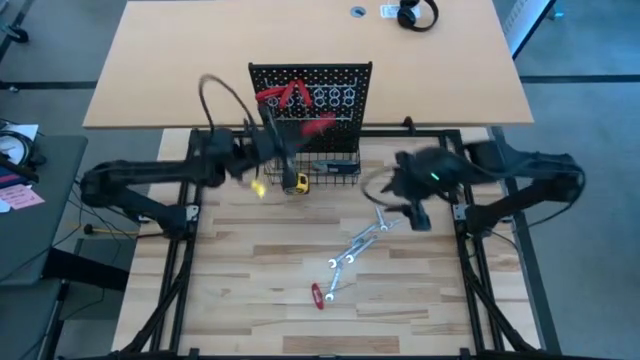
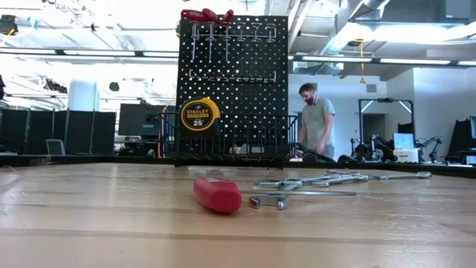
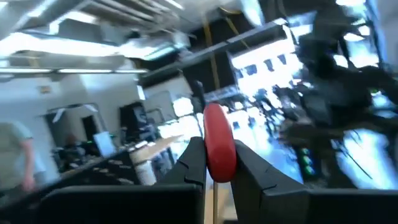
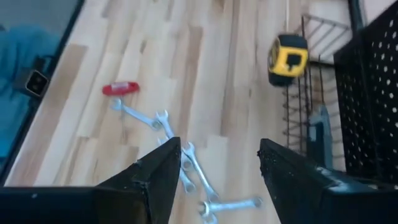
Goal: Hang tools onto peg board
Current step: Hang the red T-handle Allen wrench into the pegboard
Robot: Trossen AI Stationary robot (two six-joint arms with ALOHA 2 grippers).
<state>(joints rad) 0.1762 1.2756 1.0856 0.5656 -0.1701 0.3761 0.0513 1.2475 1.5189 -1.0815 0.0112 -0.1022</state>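
Observation:
The black peg board (image 1: 310, 95) stands upright at the table's far side, with red-handled tools (image 2: 207, 15) hung at its top and a wire basket (image 1: 325, 168) at its base. My left gripper (image 3: 217, 149) is up in front of the board's left half, shut on a red-handled tool (image 3: 219, 140). My right gripper (image 4: 217, 155) hangs open above the silver wrenches (image 1: 360, 245), touching nothing. The wrenches lie flat on the table. A red-handled screwdriver (image 1: 317, 295) lies flat nearer the front edge. My left gripper pinches the red handle (image 3: 217, 165) between its two fingers. The handle's rounded end (image 3: 214, 115) sticks out past the fingertips. The tool is lifted clear of the table, in the air before the peg board; what lies below the handle is hidden by the fingers.
A yellow tape measure (image 1: 293, 183) hangs on the basket's front. A second, lighter table (image 1: 150, 70) stands behind the board, with headphones (image 1: 415, 15) on it. A person (image 2: 316, 119) stands in the room beyond. Bare wood lies left of the screwdriver.

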